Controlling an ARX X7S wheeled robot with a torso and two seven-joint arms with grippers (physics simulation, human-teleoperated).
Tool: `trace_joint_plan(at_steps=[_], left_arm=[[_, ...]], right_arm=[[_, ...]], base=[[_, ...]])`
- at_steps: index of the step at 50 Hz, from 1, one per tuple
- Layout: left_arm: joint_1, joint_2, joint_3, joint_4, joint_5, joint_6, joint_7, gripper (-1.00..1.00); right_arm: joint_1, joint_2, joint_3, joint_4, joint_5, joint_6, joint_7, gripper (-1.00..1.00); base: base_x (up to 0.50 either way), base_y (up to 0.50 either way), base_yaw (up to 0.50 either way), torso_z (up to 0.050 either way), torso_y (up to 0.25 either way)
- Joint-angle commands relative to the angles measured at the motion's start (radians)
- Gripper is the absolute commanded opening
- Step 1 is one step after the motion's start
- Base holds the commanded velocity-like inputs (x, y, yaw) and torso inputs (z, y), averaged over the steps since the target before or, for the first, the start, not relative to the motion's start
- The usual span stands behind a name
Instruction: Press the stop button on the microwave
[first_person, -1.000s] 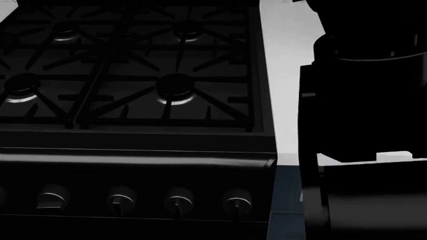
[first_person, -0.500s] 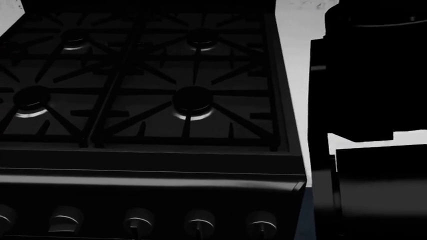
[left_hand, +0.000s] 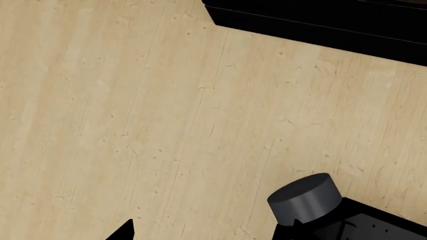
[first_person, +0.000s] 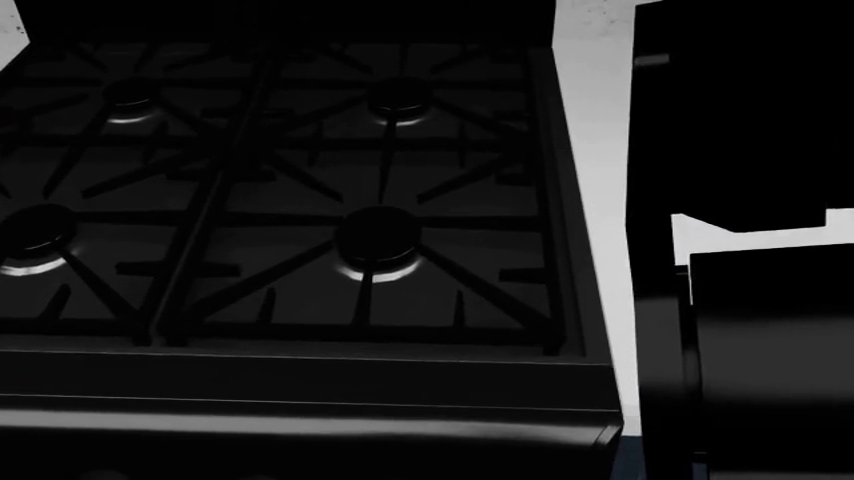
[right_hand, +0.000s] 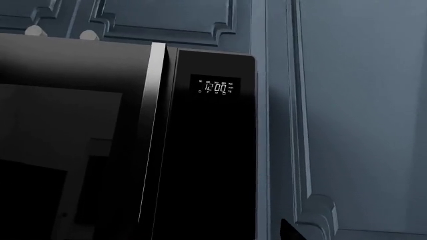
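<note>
Black glass: the microwave (right_hand: 127, 145) takes up the left and middle of the right wrist view; its control panel (right_hand: 210, 150) is a tall dark strip past the silver door handle (right_hand: 152, 130).
Display: a lit clock (right_hand: 215, 87) reads 12:00 near the panel's upper end; below it the strip is too dark to pick out any button, so the stop button cannot be placed.
Panel facing: it points out from the cabinets, toward the right pincer's camera; its long axis runs up and down.
Direction from right pincer: the panel lies ahead of it and apart from it, with no contact.
Right pincer: fingers out of frame apart from a dark sliver at the picture's edge; whether released or clenched, I cannot tell.
Left pincer: only a round dark part (left_hand: 307, 197) and a finger tip (left_hand: 123, 232) show over pale wood floor (left_hand: 133, 110); state cannot be told, and it faces away from the microwave.
Nearer arm: the right, by my reading, since its camera alone sees the panel.
Head view: looks down on a stove (first_person: 280, 200), with the microwave out of frame.
Coming move: likely a straight advance square to the panel, aimed below the clock.
</note>
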Motion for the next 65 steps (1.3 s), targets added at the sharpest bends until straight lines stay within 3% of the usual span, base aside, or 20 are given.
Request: trace_joint_plan(at_steps=[1,65], left_arm=[[-0.004,0.0,-0.002,0.0,0.001,-0.003,0.001,1.0],[-0.005,-0.002,0.018,0.0,0.001,-0.013,-0.005,1.0]], right_arm=[[-0.016,0.009,-0.02,-0.053,0.021,-0.033,0.004,1.0],[-0.057,0.046,-0.101,0.0,0.049,-0.066,0.031,1.0]], base=[[0.0,0.0,0.0,0.05,0.102],[0.1,0.0,0.0,0.05,0.102]])
